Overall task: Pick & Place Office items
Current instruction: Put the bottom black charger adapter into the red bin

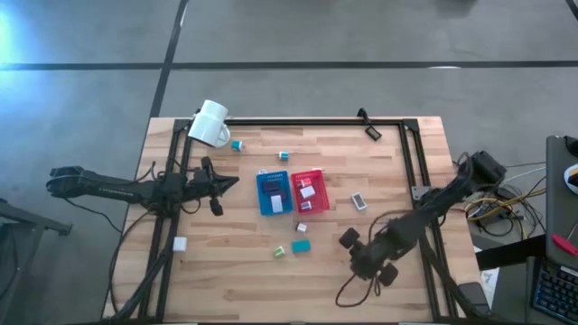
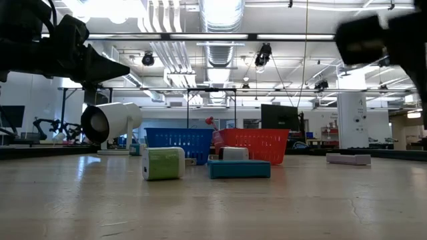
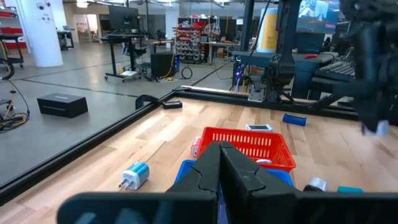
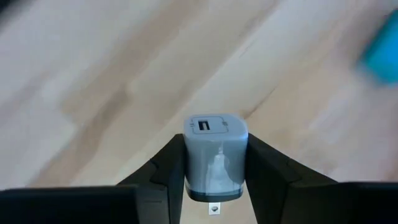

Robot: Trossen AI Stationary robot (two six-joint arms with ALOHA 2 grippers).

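Right wrist view has the action: the right gripper (image 4: 215, 171) is clamped on a small grey USB charger block (image 4: 215, 158), one dark finger pressed to each side, the block's port face pointing away over bare wood. From above, that gripper (image 1: 368, 255) sits well to the right of the red tray (image 1: 310, 191) and nearer the table's front edge than the tray. The left gripper (image 1: 232, 183) hangs just left of the blue tray (image 1: 274, 193), its fingers pinched together with nothing between them. The two trays stand side by side, touching, with small items inside the red one. In front of the red tray lie a green block (image 1: 280, 251) and a teal block (image 1: 301, 245), close together. A white mug (image 1: 210, 124) lies tipped over well behind and left of the red tray, and a blue-and-white plug (image 1: 237, 144) rests just beside it.
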